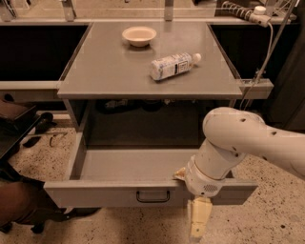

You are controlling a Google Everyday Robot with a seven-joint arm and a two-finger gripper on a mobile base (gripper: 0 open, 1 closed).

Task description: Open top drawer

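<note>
The top drawer [109, 193] is a wide grey metal drawer, pulled far out from under the grey table. Its flat grey floor [133, 164] shows and holds some dark objects at the back. A small black loop handle [153, 196] sits at the centre of its front. My white arm [238, 143] comes in from the right and bends down over the drawer's front right part. My gripper [199, 220] straddles the drawer front, to the right of the handle and apart from it. One pale finger [200, 217] points down at the floor.
On the grey table top [95, 71] stand a pale bowl [139, 35] and a lying plastic bottle [172, 66]. Dark shelving flanks the table on both sides. A power strip with a white cable [259, 14] hangs at the right. Dark objects lie on the speckled floor at the left [28, 128].
</note>
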